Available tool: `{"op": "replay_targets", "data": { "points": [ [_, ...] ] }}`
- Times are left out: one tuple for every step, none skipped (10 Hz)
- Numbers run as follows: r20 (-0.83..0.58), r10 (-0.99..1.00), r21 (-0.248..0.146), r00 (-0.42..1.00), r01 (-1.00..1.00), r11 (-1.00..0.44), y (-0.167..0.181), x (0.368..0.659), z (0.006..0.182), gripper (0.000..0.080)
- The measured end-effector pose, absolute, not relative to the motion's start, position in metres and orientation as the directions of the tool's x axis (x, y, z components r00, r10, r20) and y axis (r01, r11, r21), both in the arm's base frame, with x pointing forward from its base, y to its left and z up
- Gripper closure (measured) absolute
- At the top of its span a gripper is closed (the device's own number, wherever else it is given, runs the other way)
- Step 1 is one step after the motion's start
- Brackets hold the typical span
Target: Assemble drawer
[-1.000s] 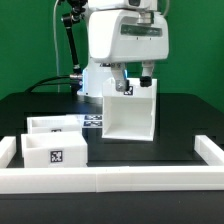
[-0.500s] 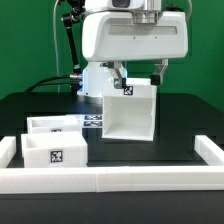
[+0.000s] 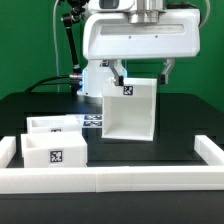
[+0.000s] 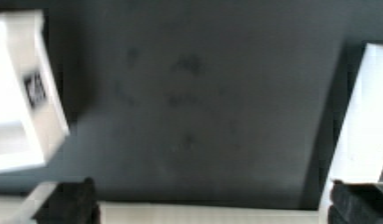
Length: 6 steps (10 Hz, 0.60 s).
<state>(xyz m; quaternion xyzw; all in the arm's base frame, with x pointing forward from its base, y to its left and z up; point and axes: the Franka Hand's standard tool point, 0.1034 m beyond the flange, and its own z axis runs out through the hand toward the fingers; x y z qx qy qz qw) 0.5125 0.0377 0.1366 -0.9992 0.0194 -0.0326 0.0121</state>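
the gripper (image 3: 142, 72) hangs with jaws spread wide, nothing between them, just over the drawer's tall housing (image 3: 130, 112), which stands upright mid-table. its two trays (image 3: 55, 150) sit by the front edge, toward the exterior view's left. thin stiff plastic, probably light and slick: pinch a wall's top edge.

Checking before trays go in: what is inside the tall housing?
The housing is open on top: only a tag on its far wall shows; its open front shows the lower interior empty.
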Motion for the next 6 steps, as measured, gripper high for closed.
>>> {"op": "replay_targets", "data": {
  "points": [
    [0.046, -0.067, -0.023, 0.997, -0.066, -0.998, 0.044, 0.502, 0.139, 0.015],
    [0.031, -0.084, -0.031, 0.996, -0.083, -0.996, 0.046, 0.495, 0.142, 0.015],
    [0.022, -0.096, -0.029, 0.995, -0.095, -0.995, 0.05, 0.483, 0.147, 0.015],
    [0.017, -0.112, -0.034, 0.994, -0.111, -0.993, 0.055, 0.47, 0.15, 0.015],
    [0.013, -0.123, -0.031, 0.992, -0.123, -0.992, 0.058, 0.461, 0.148, 0.015],
    [0.013, -0.124, -0.031, 0.992, -0.124, -0.992, 0.057, 0.462, 0.147, 0.015]
  ]
}}
